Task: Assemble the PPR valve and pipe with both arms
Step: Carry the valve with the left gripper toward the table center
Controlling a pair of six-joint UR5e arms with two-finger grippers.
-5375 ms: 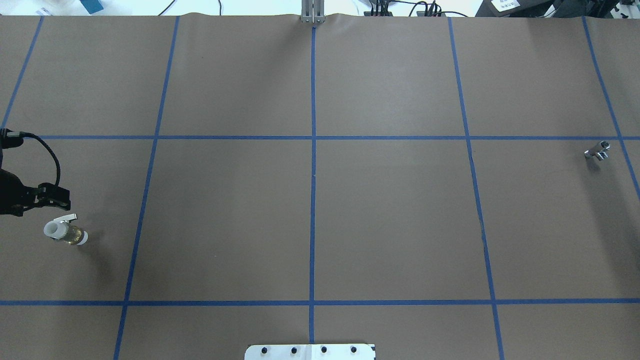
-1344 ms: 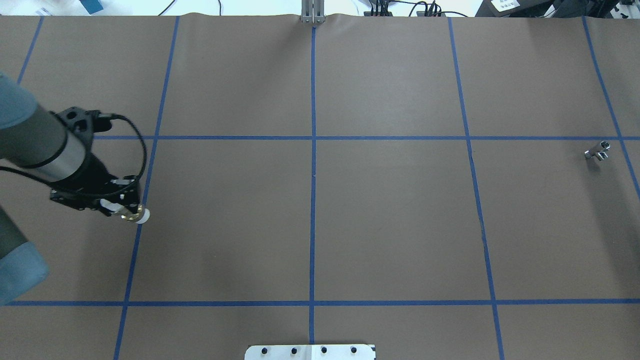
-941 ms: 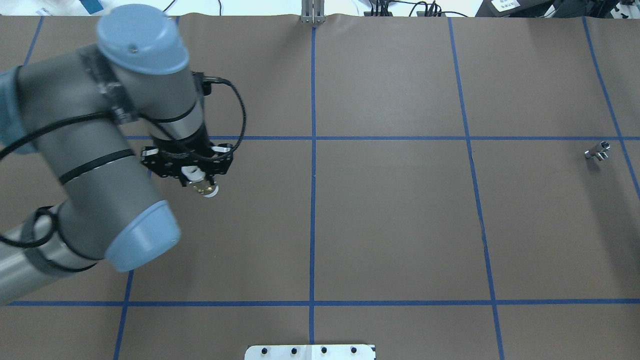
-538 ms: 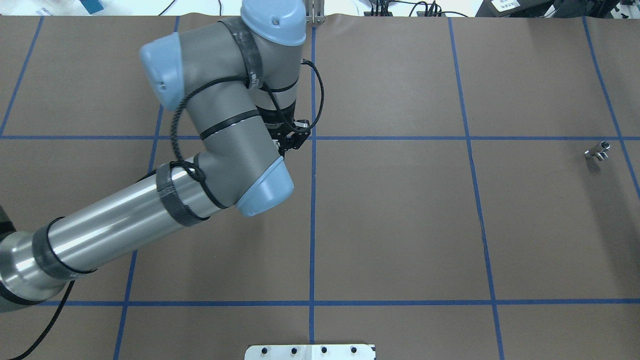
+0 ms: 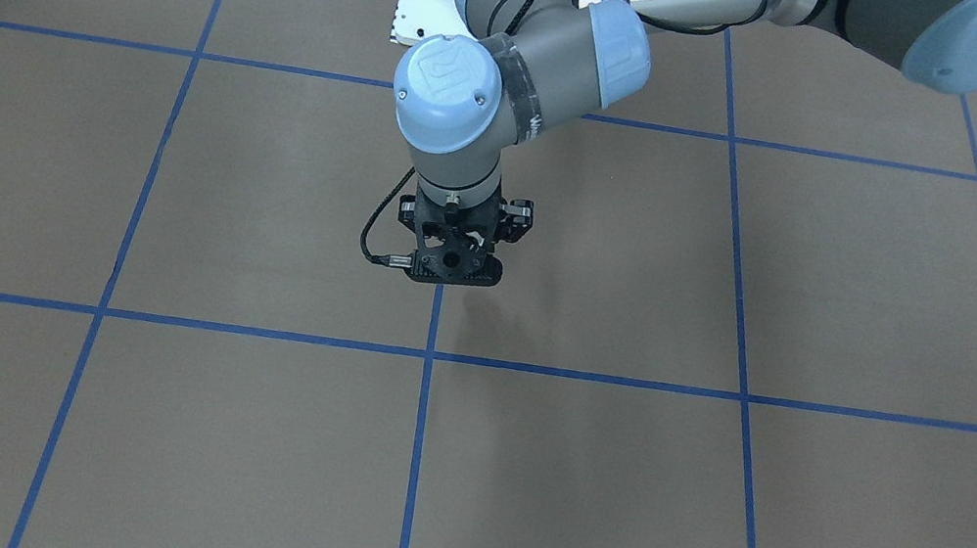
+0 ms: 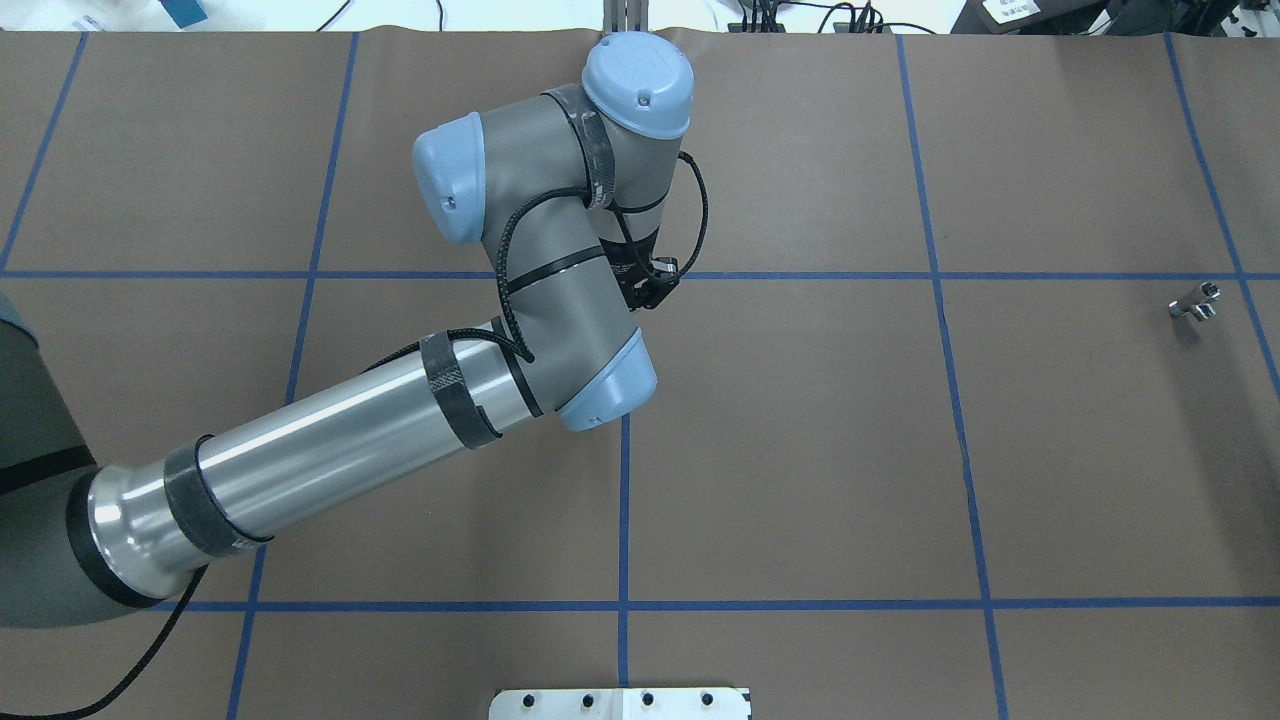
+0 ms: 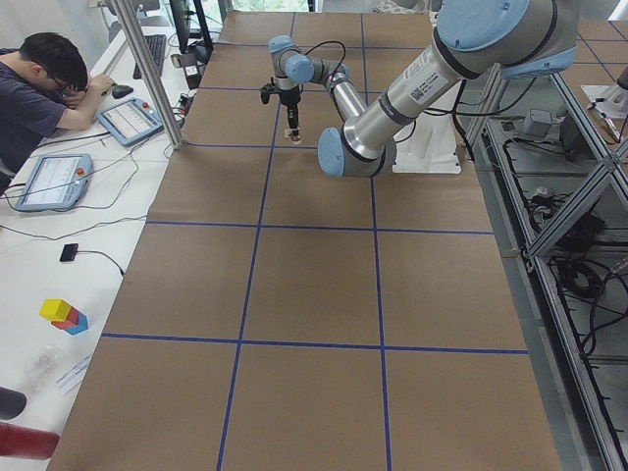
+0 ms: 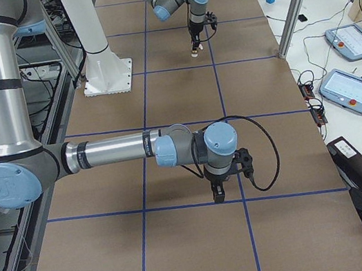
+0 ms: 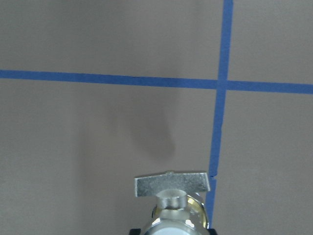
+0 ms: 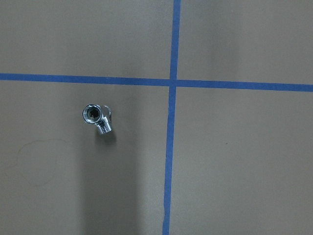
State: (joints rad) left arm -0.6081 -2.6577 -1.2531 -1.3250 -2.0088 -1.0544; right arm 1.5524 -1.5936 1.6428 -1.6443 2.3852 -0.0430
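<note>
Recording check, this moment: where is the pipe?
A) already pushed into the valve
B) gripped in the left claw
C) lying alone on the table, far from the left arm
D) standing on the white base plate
C: the pipe lies untouched on the table near the overhead view's right edge, while the left claw holds the PPR valve mid-table.

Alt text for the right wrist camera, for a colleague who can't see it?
A small silvery pipe lies alone on the brown table cover, just left of and below a crossing of blue tape lines. One open round end faces the camera.
</note>
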